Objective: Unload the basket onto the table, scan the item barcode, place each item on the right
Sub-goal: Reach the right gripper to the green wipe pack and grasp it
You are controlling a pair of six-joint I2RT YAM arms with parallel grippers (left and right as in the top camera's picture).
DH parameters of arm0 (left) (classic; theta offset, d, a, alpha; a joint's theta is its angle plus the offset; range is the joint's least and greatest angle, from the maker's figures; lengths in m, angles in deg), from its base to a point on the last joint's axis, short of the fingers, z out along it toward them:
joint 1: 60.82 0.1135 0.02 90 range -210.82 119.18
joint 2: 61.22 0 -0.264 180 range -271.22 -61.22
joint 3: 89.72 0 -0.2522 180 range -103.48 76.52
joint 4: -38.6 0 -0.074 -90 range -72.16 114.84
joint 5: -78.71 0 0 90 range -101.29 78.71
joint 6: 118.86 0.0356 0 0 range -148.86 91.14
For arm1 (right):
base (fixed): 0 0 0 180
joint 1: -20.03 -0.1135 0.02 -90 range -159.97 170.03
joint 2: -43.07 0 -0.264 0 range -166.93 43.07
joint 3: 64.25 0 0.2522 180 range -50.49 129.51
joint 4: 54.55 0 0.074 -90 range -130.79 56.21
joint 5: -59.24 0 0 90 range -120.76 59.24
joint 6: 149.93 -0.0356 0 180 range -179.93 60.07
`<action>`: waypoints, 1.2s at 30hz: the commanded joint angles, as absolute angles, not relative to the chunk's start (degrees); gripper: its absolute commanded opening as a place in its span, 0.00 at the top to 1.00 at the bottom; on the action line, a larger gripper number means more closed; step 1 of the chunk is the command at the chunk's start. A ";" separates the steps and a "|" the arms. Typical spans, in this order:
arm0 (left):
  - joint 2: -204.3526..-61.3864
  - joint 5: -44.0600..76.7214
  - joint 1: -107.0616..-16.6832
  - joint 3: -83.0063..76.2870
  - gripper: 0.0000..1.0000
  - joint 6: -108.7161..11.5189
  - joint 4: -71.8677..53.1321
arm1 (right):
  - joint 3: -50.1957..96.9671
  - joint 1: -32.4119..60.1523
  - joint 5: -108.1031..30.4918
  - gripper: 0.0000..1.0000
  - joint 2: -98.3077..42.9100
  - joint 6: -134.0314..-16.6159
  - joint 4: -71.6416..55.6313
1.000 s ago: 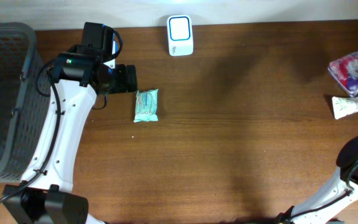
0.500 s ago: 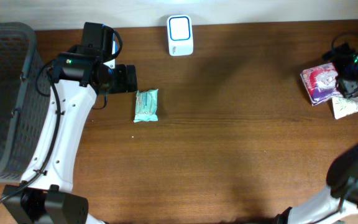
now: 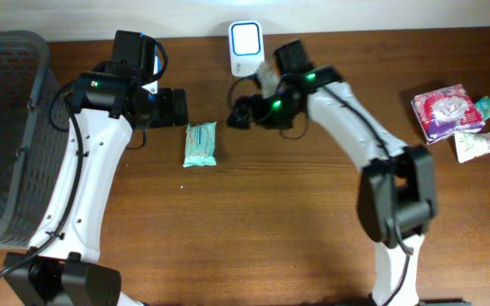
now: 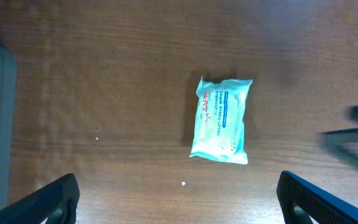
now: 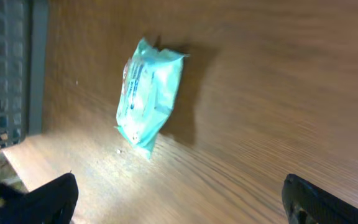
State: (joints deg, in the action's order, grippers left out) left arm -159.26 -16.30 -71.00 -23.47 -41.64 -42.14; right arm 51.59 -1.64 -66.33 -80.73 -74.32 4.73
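- On the brown wood-grain tabletop point(image 3: 313, 221), the tissue packet point(image 3: 200, 143) was seen lying flat between the two arms, held by neither. The white, rounded scanner point(image 3: 247, 48) was set near the far edge, apart from it.
- The left gripper point(image 4: 185, 202) was shown spread wide near the packet, pinching nothing. The right gripper point(image 5: 182, 202) was likewise spread and empty, with the packet ahead of it.
- A knock between the arms was judged possible, since both were crowded round the same packet.
- A slip was also judged possible. The pale-green wrapper looked like soft, glossy film, pillow-shaped with crimped ends, so it could be crushed or pushed along the smooth wood rather than lifted.
- A failed read could be expected if the barcode were turned away from the scanner. Where the barcode sat could not be told.
- A grey mesh basket point(image 3: 7, 127) was noted at the left edge, its rigid wall close to the left arm.
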 commanded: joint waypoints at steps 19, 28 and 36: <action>-159.04 -16.91 -71.17 -23.82 0.01 -40.54 -42.30 | 51.42 -11.65 -64.54 0.96 -93.30 -98.43 -12.26; -159.04 -16.91 -71.17 -23.82 0.01 -40.54 -42.30 | 51.40 -6.60 -51.45 0.69 -76.52 -85.40 3.33; -159.04 -16.91 -71.17 -23.82 0.01 -40.52 -42.30 | 51.33 -12.28 -54.44 0.30 -87.97 -90.12 -6.01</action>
